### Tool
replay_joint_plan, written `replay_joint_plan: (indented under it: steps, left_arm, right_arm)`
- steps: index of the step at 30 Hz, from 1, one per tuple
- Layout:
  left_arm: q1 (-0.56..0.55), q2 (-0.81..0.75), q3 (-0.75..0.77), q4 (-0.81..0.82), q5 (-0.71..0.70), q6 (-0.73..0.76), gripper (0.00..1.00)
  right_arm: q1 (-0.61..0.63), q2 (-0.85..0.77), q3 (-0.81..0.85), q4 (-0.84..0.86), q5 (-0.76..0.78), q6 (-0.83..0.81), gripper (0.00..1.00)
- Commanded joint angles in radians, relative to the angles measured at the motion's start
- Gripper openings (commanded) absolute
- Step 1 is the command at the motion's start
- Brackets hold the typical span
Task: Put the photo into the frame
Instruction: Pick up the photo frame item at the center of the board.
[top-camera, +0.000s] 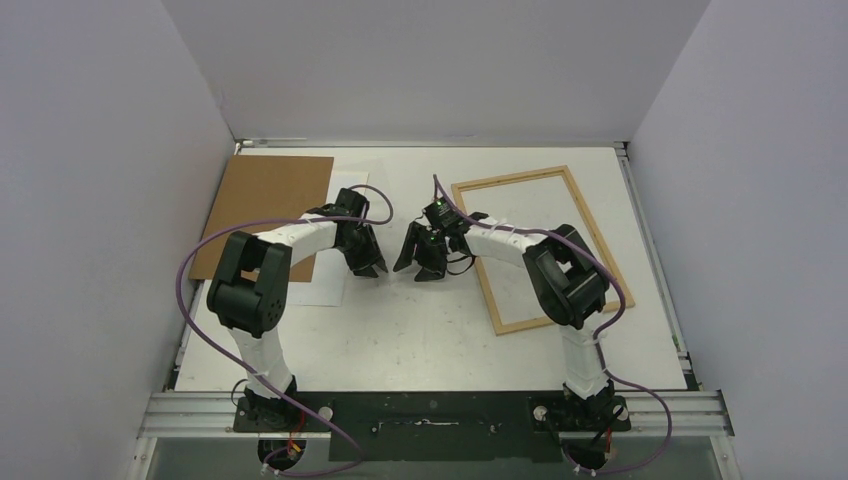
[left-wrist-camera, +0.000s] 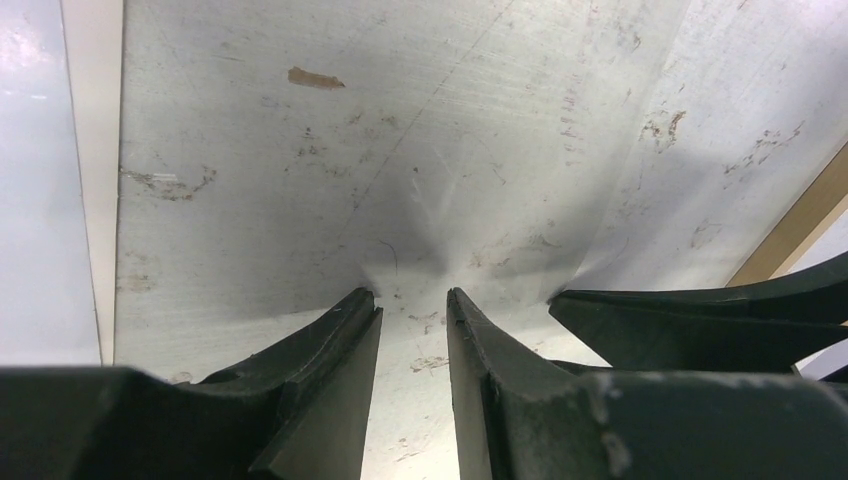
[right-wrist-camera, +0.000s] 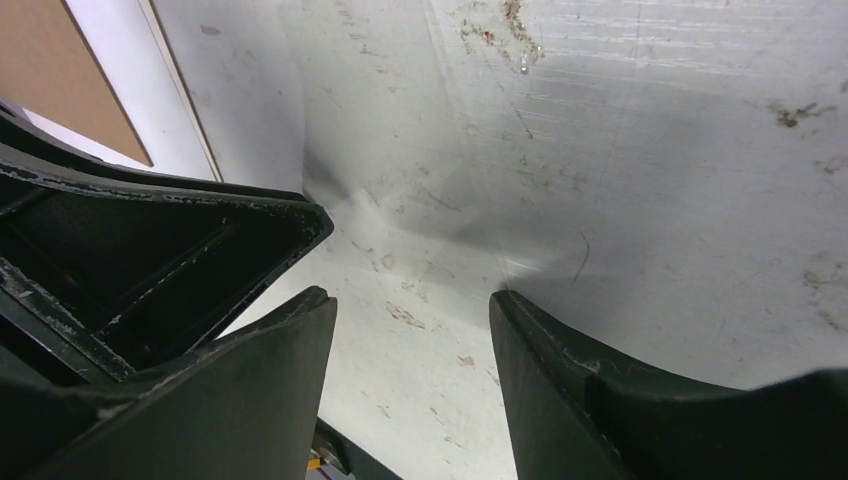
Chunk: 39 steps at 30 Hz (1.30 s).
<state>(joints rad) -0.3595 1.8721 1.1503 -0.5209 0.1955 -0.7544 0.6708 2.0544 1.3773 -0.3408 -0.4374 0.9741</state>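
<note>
Left gripper (left-wrist-camera: 412, 295): we are seeing its fingers standing a little apart, gripping nothing, tips hovering low over the bare table (top-camera: 420, 330).
Right gripper (right-wrist-camera: 410, 295): we are seeing its fingers spread wider, also gripping nothing, tips pointing down at the table.
Between the grippers: they are facing each other near the middle of the table, close together but not touching; each is showing in the other's wrist view.
Photo (top-camera: 333, 282): we are finding it lying white side up on the left of the table, mostly under the brown panel (top-camera: 265, 205), with only its right and near edges sticking out. The left gripper is hanging just right of that exposed right edge.
Frame (top-camera: 510, 177): it is lying flat and slightly turned on the right of the table, with the right arm crossing over its left strip.
Open room: we are seeing bare table in front of both grippers, towards the arm bases.
</note>
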Motion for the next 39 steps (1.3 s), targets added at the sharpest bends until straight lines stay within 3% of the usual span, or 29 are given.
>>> replay_joint_plan:
  steps: [1,11,15,24,39]
  left_arm:
    - [-0.01,0.111,-0.094,-0.082,-0.086,0.045,0.31]
    - [-0.009,0.127,-0.086,-0.072,-0.069,0.055,0.31]
    - [-0.009,0.134,-0.092,-0.06,-0.057,0.053,0.31]
    - [-0.007,0.136,-0.119,-0.035,-0.04,0.036,0.31]
    - [-0.003,0.136,-0.136,-0.026,-0.039,0.024,0.31]
  right_arm:
    - [0.009,0.065,-0.007,-0.185,0.212,-0.063,0.61]
    - [0.006,0.085,-0.029,-0.106,0.194,-0.042,0.61]
    - [-0.003,0.084,-0.101,0.099,0.092,0.006,0.62]
    - [-0.014,0.079,-0.184,0.327,0.004,0.045,0.65]
    - [-0.062,0.091,-0.248,0.543,-0.055,-0.026,0.68]
